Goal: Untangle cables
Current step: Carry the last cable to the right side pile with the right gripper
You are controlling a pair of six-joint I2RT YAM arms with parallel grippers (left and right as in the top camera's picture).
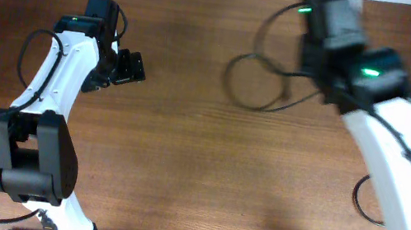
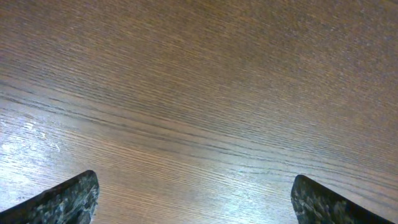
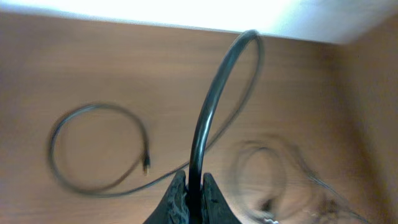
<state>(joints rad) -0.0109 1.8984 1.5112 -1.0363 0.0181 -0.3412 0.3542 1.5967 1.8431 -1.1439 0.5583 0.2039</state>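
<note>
Quick tally. Two arms: left arm [image 1: 47,84], right arm [image 1: 398,164]. Two grippers: left gripper [image 2: 196,196], right gripper [image 3: 194,193]. One table [image 1: 178,177]. One cable [image 3: 205,112] for sure, with one plug [image 3: 147,164] showing left of the right gripper. Maybe one more loop [image 3: 261,168] just right of the right gripper, but way too blurry to count.

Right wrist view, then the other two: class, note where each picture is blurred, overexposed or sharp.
Right wrist: the cable pinched in the right tool is fairly sharp, the loop behind smeared, the top edge blown white. Left wrist: crisp wood grain, glare on the table lower left. Overhead: right arm motion-blurred, left arm sharp.
</note>
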